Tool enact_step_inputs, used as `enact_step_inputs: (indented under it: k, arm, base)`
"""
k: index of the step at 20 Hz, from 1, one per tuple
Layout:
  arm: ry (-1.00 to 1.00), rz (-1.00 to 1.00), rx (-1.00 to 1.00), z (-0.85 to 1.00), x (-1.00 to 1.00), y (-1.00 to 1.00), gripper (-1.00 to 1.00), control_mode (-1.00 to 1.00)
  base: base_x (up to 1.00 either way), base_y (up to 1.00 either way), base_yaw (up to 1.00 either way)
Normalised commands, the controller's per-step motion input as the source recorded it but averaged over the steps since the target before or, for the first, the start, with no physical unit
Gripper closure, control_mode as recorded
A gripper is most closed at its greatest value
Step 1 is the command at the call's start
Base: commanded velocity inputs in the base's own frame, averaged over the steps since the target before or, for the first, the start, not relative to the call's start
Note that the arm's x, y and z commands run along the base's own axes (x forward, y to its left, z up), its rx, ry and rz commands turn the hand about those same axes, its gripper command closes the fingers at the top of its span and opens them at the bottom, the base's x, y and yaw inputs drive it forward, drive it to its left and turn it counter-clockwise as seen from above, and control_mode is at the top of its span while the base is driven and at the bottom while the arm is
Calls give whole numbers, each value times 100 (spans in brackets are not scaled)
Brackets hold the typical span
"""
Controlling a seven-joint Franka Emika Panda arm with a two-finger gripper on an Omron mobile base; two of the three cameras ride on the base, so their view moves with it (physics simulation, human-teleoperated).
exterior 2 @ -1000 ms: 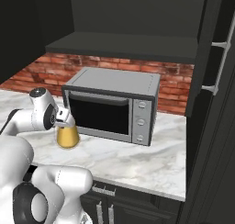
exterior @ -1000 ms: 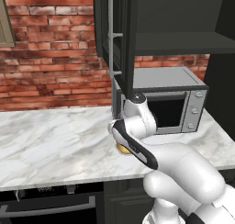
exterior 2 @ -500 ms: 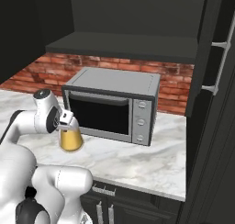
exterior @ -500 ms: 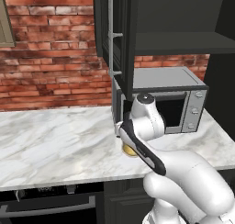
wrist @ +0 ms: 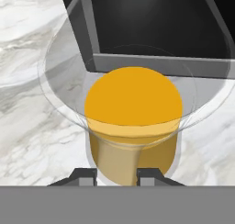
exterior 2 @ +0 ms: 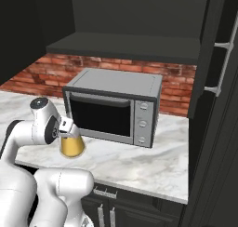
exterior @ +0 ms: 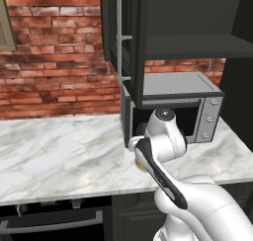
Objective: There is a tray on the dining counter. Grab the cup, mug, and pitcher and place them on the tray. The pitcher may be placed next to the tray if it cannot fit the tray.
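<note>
Marble counter by the brick wall: pitcher (exterior 2: 72,146) stands in front of the microwave (exterior 2: 114,107), near its left end. Your gripper (wrist: 116,176) looks clamped on its handle. Probably heavy, slick, rigid; carry it upright.

Marble counter (exterior 2: 139,162) along brick wall: microwave (exterior 2: 114,107) on it, amber pitcher (exterior 2: 72,144) just in front.
</note>
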Motion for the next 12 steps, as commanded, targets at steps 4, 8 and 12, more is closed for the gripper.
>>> enact_step_inputs:
  k: [4, 8, 12]
  arm:
    - [0, 0, 0, 1, -3, -16, 100, -100]
    - [0, 0, 0, 9, -6, -17, 100, -100]
    - [0, 0, 0, 16, -7, -17, 100, -100]
  base:
    - [0, 0, 0]
    - [0, 0, 0]
    - [0, 0, 0]
